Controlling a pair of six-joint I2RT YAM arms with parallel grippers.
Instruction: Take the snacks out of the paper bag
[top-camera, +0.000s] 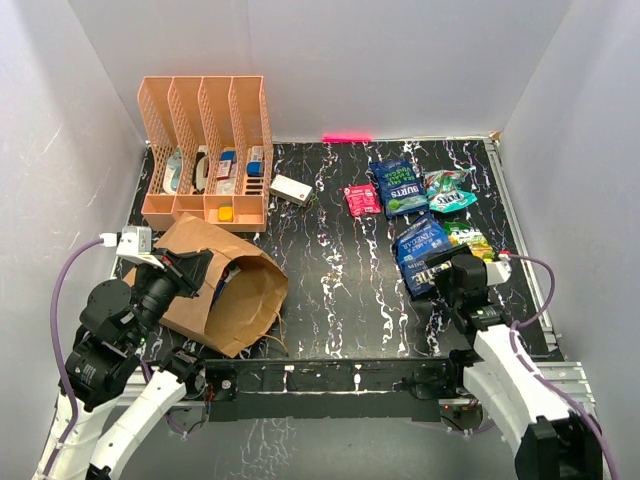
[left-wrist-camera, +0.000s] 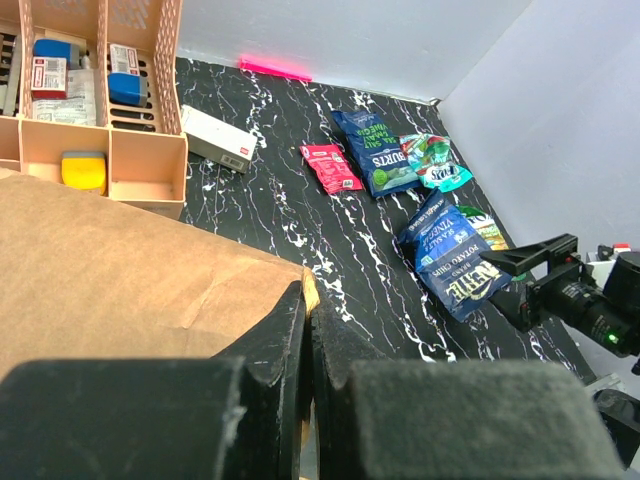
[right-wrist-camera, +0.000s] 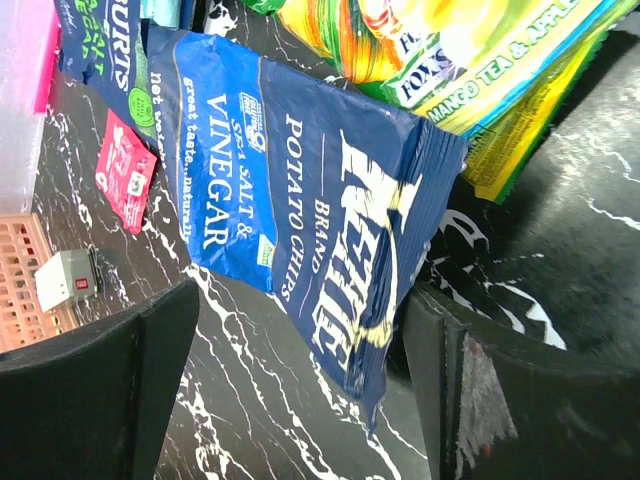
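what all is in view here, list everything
paper bag: 1, brown, lying near left
file rack: 1, orange, far left
white box: 1, white, beside rack
Burts bag: 1, dark blue, far right
Kettle chip bag: 1, dark blue, near right
pink-red packet: 1, left of Burts bag
teal bag: 1, right of Burts bag
green-yellow bag: 1, right of Kettle chip bag
pink strip: 1, back edge
left gripper: black, shut on paper bag's edge
right gripper: black, open, astride Kettle chip bag
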